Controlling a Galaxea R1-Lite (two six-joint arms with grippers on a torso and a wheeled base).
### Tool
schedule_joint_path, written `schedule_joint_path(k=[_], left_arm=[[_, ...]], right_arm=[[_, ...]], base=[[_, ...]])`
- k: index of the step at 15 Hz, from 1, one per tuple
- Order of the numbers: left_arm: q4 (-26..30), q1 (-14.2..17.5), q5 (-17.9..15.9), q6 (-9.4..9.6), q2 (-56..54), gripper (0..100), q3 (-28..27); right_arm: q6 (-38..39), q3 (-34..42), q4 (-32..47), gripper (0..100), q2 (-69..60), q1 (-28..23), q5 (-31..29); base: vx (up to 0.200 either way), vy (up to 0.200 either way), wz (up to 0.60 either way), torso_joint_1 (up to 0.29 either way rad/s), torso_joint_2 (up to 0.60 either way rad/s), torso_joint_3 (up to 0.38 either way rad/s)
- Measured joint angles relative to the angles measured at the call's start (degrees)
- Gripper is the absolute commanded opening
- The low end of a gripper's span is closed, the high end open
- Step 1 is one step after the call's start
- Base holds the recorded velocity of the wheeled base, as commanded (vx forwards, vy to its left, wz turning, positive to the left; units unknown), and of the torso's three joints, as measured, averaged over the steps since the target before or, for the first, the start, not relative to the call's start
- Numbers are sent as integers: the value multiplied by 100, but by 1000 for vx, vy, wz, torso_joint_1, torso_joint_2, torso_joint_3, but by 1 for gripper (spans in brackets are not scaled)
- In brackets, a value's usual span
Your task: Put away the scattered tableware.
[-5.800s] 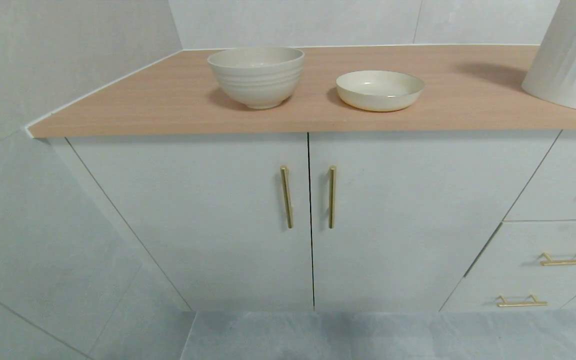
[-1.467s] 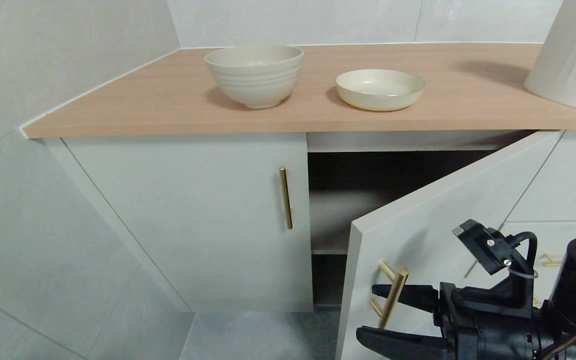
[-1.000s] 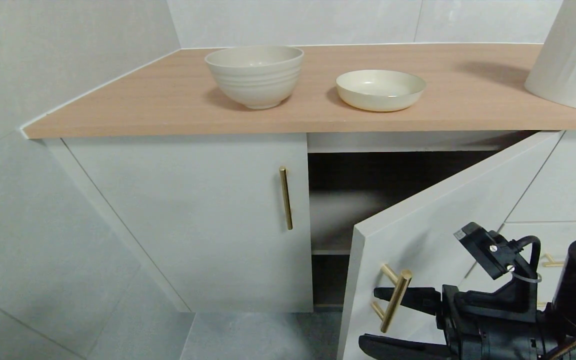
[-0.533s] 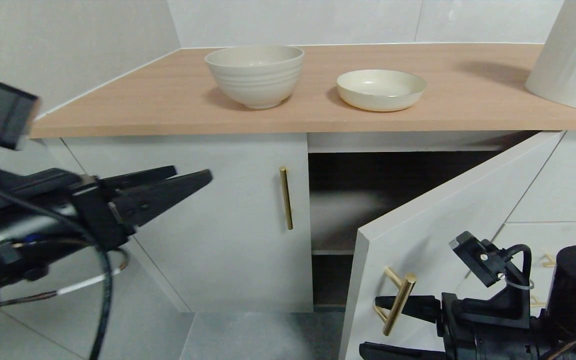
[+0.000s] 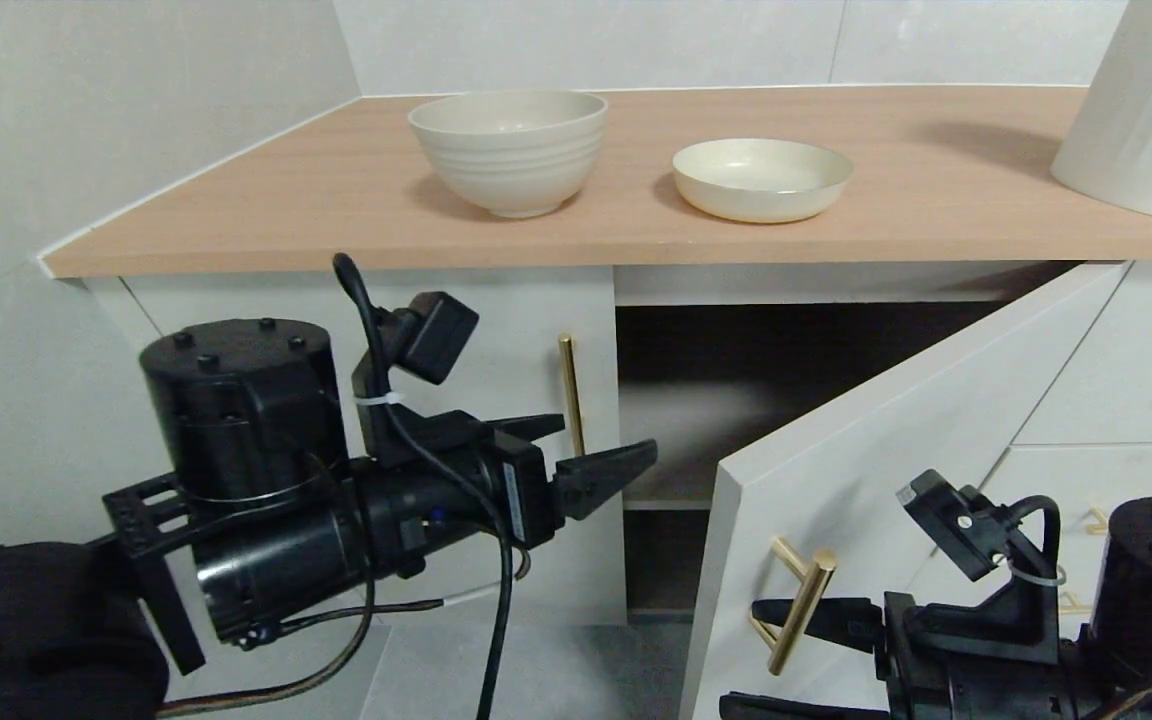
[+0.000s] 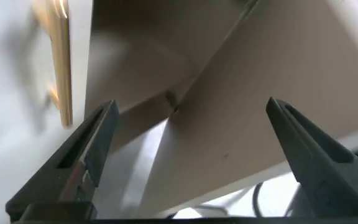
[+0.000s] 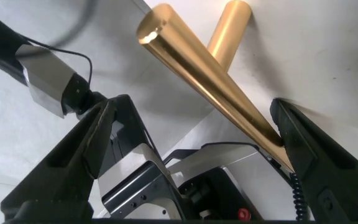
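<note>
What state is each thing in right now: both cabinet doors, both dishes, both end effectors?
Left cabinet door, shut.
Right cabinet door, swung partly open.
Deep bowl, upright and empty on the countertop.
Shallow dish, upright and empty beside it.
Left end effector, open, holding nothing.
Right end effector, open around the right door's handle.

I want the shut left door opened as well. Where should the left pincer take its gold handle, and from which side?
Take the gold handle around the middle of its bar, coming straight in from the front. The bar stands upright and clear of the left door, so the open left pincer can probably close across it, one finger each side.
</note>
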Motion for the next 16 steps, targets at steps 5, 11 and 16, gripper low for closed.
schedule_joint_path(k=[5,11,16], left_arm=[[-178,-330,310,11,393,0,44],[-837,-380,162,251,649,0,16],[-2672,-702,-18,440,1498,0,319]], right_arm=[[-2,5,-4,100,-1,0,-13],[0,27,-4,100,-17,0,-80],[4,30,16,100,-89,-138,-149]], base=[[0,0,0,0,0,0],[0,0,0,0,0,0],[0,0,0,0,0,0]])
